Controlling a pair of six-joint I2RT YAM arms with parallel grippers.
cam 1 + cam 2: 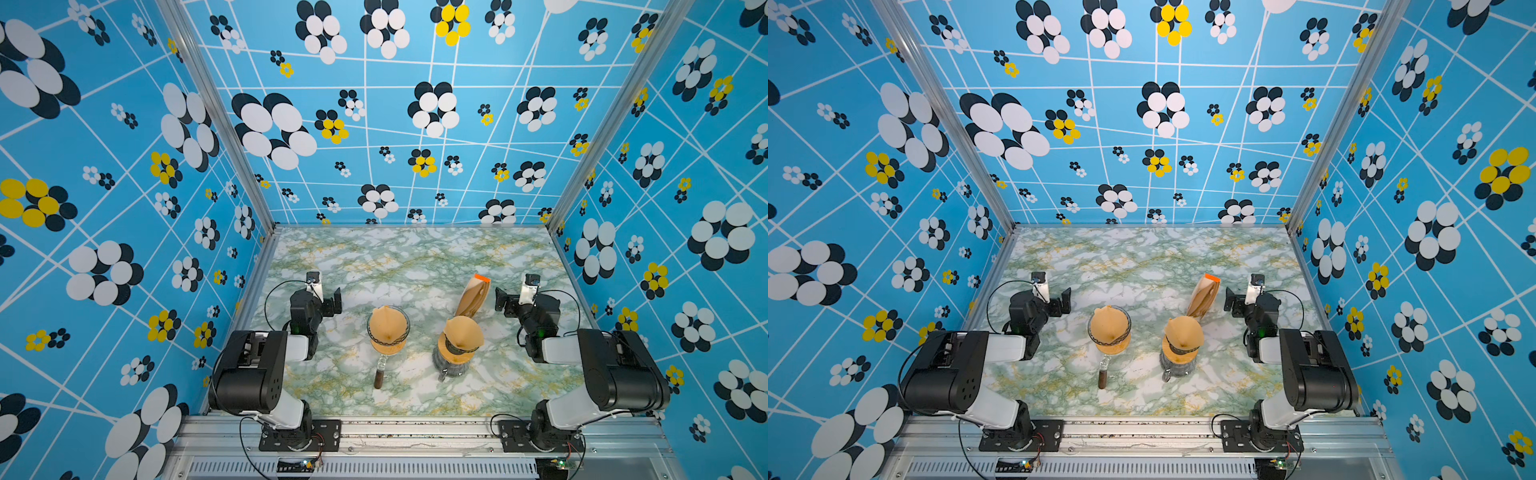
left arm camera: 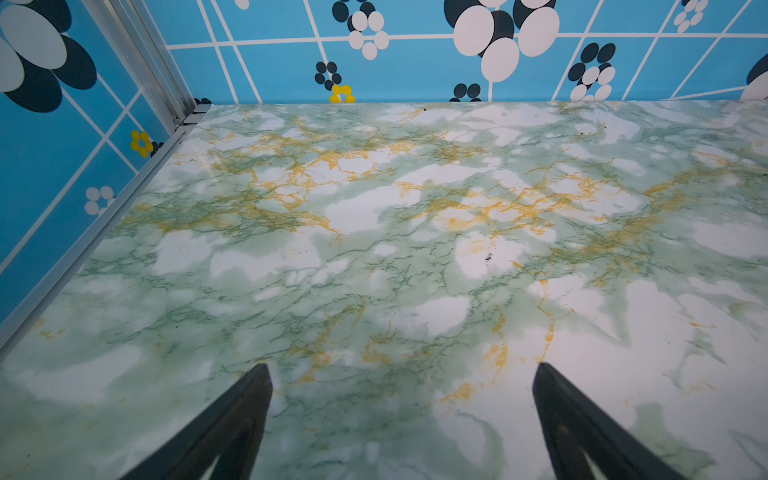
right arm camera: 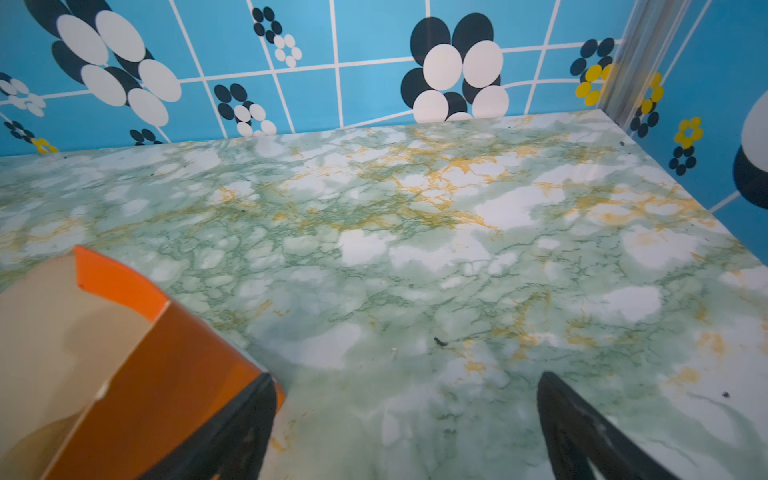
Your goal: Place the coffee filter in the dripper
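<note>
Both pairs of jaws are spread and empty. The coffee-filter box (image 1: 473, 296) (image 3: 124, 353) lies just beside the right jaws, its long axis roughly along their reach. The left jaws are well apart from it.

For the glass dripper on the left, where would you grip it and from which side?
Judging by its pose, the brown handle: it juts from the glass dripper toward the near table edge, clear of the filter. Come from above with the open left tool, jaws straddling the handle.
</note>
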